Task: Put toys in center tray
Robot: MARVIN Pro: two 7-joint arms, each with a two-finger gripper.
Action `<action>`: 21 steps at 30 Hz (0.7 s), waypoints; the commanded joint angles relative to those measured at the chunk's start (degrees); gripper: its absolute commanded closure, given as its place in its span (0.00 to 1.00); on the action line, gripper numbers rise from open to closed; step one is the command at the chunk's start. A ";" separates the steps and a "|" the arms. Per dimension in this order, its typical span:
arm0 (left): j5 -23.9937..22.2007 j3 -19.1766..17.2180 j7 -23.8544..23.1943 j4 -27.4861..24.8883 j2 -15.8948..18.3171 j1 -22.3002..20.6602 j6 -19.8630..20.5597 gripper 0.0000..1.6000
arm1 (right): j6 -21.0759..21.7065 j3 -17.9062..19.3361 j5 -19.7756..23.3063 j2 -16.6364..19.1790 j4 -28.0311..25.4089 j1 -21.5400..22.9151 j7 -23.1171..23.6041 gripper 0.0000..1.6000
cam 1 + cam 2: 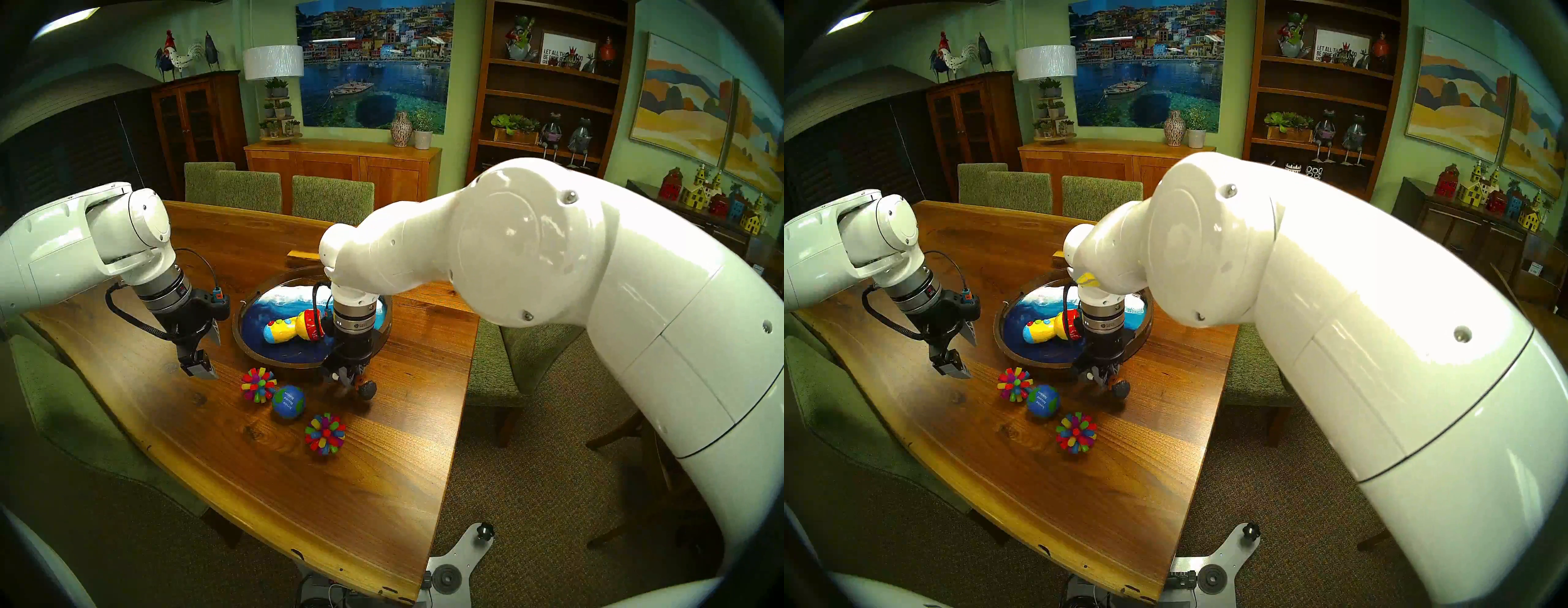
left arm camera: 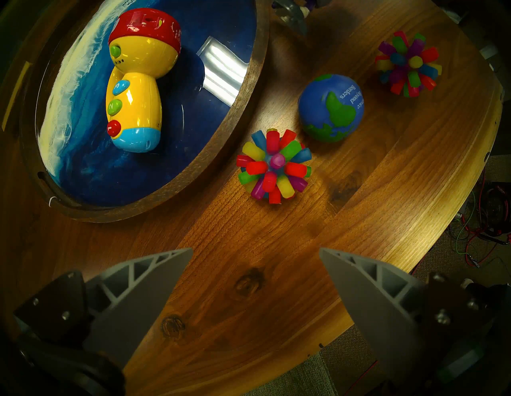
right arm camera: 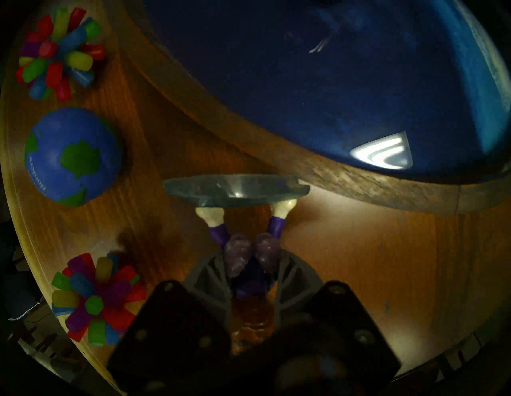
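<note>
Doll (image 3: 250,257), small, light and seemingly rigid, sits clamped at its middle in right hand (image 3: 250,272) beside tray (image 3: 359,182); left hand (image 2: 255,257) hangs open.

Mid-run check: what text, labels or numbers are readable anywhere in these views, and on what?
"Beyond Borders": white print on the globe ball; a further word beside it is cut off, unreadable.
"LET ALL TH... DO BE DONE...": framed sign on the bookshelf, partly hidden; its small last line is unreadable.
Toy flashlight: three of its buttons carry marks too small to read for certain.
Right wrist ring: a small logo, blurred.
</note>
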 commanded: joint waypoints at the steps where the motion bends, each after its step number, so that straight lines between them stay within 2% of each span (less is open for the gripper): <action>1: 0.03 -1.23 0.10 0.04 -0.03 -1.55 -0.04 0.00 | -0.17 0.25 -0.90 1.79 2.77 6.50 0.38 1.00; 10: 0.02 -1.24 0.10 0.06 -0.05 -1.53 -0.05 0.00 | -0.17 0.29 -2.45 2.73 4.66 8.40 2.14 1.00; 11: 0.02 -1.24 0.10 0.06 -0.04 -1.53 -0.05 0.00 | -0.17 0.19 -2.47 2.88 3.61 9.70 2.65 1.00; 12: 0.02 -1.24 0.10 0.06 -0.04 -1.54 -0.05 0.00 | -0.17 0.31 -3.02 2.93 5.27 8.62 2.88 1.00; 15: 0.02 -1.27 0.08 0.05 -0.02 -1.57 -0.05 0.00 | -0.17 0.19 -3.70 2.93 4.60 10.27 4.25 1.00; 16: 0.03 -1.27 0.08 0.04 -0.01 -1.58 -0.05 0.00 | -0.17 -0.07 -3.69 2.93 2.80 11.94 4.86 1.00; 21: 0.05 -1.30 0.05 -0.01 0.02 -1.64 -0.04 0.00 | -0.17 -1.01 -6.63 1.92 8.25 8.04 7.94 1.00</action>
